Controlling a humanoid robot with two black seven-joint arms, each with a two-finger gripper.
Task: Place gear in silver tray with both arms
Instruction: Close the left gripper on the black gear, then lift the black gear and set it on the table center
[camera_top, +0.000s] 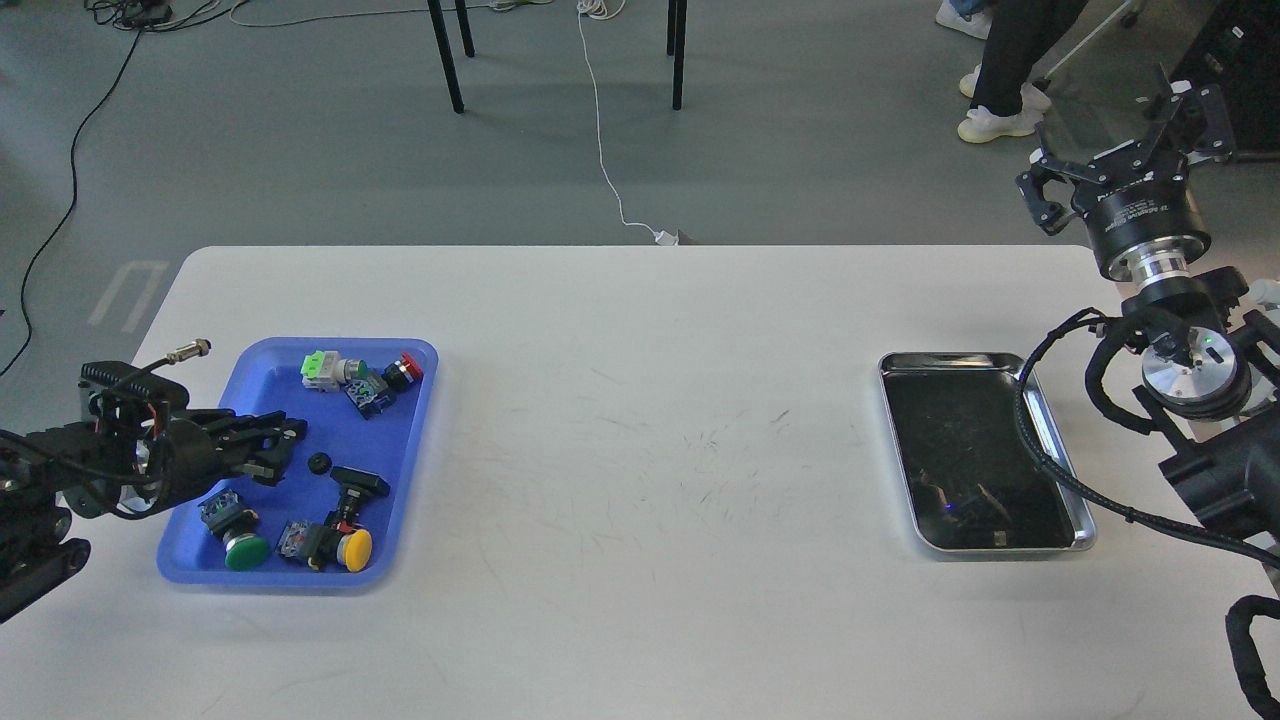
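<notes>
1. Your left tool (285, 445) hovers low over the blue tray (415, 450), fingers pointing right across it. They look close together with nothing between them, but they are dark and seen side-on, so you cannot tell for sure whether they are clenched.
2. The likeliest gear is the small black round part (319, 462), lying on the tray floor just right of and slightly below the fingertips, apart from them. It is round, so no long axis to line up with.
3. Around it lie push-button switches: green (245, 551), yellow (353, 548) and red (405, 368).
4. Your right tool (1125, 165) is raised beyond the worktop's (640, 420) far right corner, fingers spread, released, holding nothing.
5. The silver tray (1085, 535) lies empty on the right, well apart from the gear, long axis running away from you. The left arm is nearer the gear, the right nearer the tray.
</notes>
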